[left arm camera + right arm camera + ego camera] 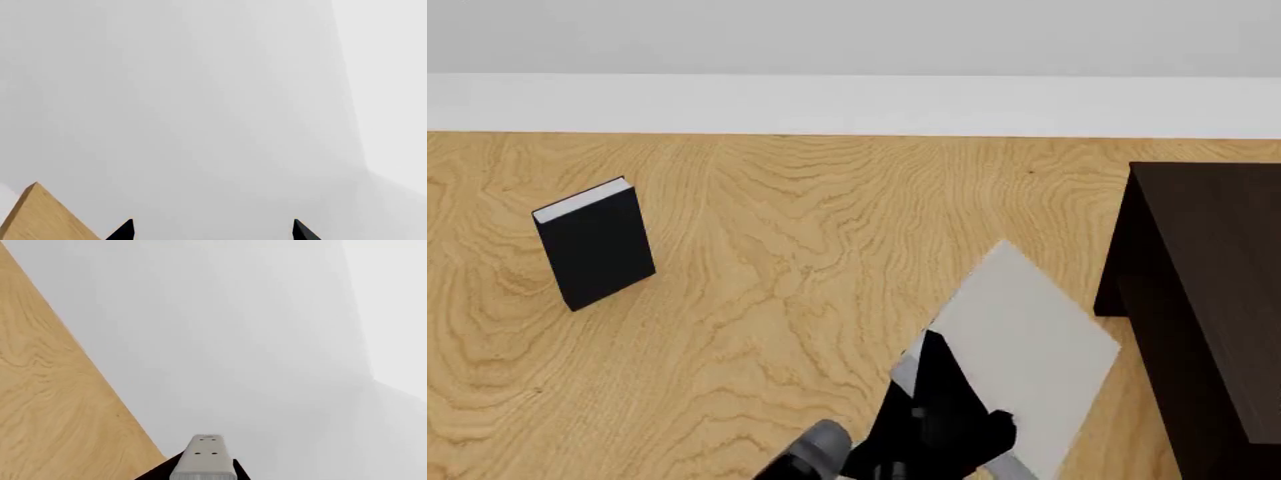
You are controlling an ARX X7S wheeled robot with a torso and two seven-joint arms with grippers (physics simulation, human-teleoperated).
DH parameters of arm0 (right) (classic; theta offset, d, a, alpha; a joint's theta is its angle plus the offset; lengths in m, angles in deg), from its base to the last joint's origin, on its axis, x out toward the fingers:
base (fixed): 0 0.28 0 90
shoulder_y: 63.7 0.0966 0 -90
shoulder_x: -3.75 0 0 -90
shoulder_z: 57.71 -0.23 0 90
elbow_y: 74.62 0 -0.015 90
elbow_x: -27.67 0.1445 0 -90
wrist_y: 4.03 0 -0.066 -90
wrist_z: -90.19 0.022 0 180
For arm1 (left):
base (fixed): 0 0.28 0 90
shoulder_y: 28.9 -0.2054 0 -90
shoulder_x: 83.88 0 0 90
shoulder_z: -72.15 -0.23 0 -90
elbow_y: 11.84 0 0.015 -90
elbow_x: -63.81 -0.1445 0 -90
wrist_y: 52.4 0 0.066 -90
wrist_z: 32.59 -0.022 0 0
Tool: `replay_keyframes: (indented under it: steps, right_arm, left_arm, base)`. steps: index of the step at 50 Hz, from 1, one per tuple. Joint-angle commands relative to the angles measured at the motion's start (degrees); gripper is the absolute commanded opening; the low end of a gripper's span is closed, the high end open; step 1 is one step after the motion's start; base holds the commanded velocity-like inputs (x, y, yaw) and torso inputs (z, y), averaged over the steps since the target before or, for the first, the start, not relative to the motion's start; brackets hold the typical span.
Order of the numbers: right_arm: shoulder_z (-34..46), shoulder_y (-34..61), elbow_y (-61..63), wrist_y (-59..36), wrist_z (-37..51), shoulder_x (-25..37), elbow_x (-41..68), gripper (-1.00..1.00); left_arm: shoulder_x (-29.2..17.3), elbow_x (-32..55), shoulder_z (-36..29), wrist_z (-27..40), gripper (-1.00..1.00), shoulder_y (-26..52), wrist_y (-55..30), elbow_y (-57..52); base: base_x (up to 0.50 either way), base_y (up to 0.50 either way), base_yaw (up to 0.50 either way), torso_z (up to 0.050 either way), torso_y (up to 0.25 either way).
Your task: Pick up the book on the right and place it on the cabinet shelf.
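We see the book (1021, 345) lifted and tilted over the wooden table (801, 260), just left of the cabinet shelf (1214, 290), and the right gripper (941, 400) seems clamped on its lower edge (the fingers are partly hidden). We should carry it right slowly, keep it level, and clear the cabinet's edge; the left gripper (212, 231) stands open.
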Motion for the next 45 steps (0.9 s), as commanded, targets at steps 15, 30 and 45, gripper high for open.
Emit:
replay_keyframes:
  steps: [15,30,45]
  right_arm:
    - [22.9,6.5,-20.6,6.5,-6.4,-3.8,-18.9,-1.0]
    - [40.8,8.7,-33.5,10.9,-8.4,-6.9,-31.1,-1.0]
    - [41.1,9.0,-33.4,14.5,-7.7,-4.1,-32.6,-1.0]
  left_arm:
    - [1.6,1.3,1.7,-1.4,1.0,0.6,0.1,0.2]
    - [1.1,-0.1,1.3,-0.6,1.0,0.9,-0.6,0.5]
    - [1.4,-1.9,1.9,0.8,1.0,1.0,-1.4,0.5]
  base:
    - [0.0,0.0,0.0,0.0,0.001]
    - [0.0,0.0,0.0,0.0,0.001]
    - [0.0,0.0,0.0,0.001,0.001]
